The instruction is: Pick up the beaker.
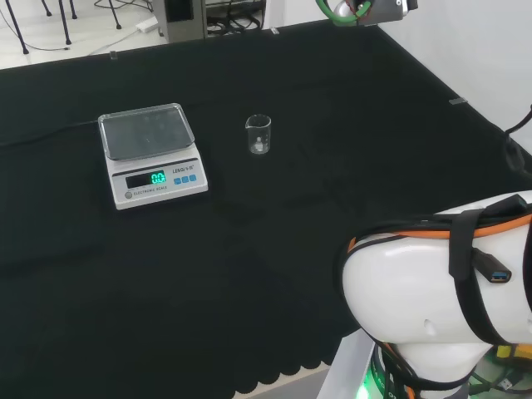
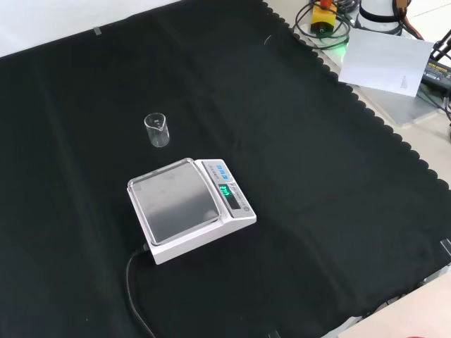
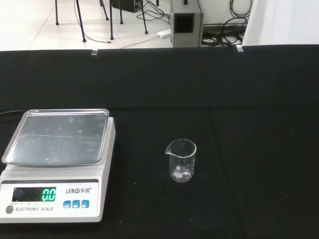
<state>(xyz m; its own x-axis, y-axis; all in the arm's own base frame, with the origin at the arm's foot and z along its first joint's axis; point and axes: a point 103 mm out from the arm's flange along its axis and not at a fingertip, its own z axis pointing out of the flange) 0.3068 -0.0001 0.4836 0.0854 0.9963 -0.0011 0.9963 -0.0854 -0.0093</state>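
Small clear glass beaker upright on worktop beside scale: light, slick, breakable, best held round its wall; hand's state cannot be told.

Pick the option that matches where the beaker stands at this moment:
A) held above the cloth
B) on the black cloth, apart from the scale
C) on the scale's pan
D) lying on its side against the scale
B: the beaker stands upright on the black cloth, with a strip of bare cloth between it and the scale, whose pan carries nothing; the front view shows the same gap.
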